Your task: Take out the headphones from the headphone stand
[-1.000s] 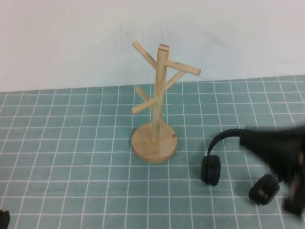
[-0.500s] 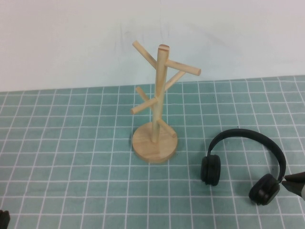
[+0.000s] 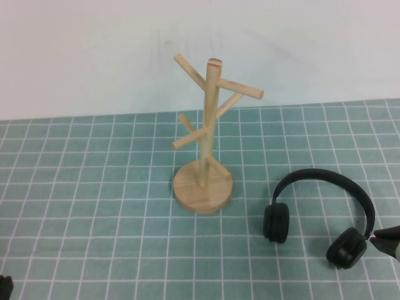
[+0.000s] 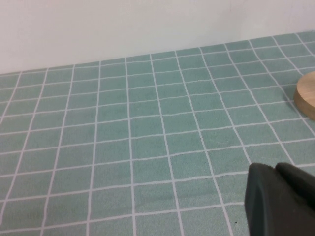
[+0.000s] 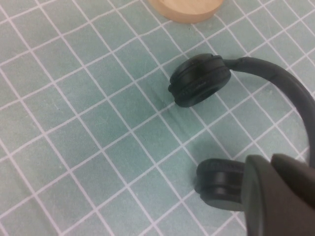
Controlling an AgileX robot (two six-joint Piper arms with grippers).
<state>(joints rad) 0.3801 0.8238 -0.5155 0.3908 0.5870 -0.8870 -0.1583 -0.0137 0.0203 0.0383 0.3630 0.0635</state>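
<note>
The left gripper (image 3: 4, 286) sat parked at the near left corner of the table; whether it was open or closed could not be told. At the near right edge the right gripper (image 3: 386, 240) had its jaws closed on nothing, its tip just beside the nearer ear cup of the headphones (image 3: 319, 209). These lay flat on the checked cloth (image 3: 94, 206), well clear of the stand (image 3: 205, 150), which stood bare farther back toward the wall (image 3: 94, 50). The removal looked complete. Doing the remaining step well probably meant drawing the right arm straight away from the cup without nudging it, leaving the headband untouched.
</note>
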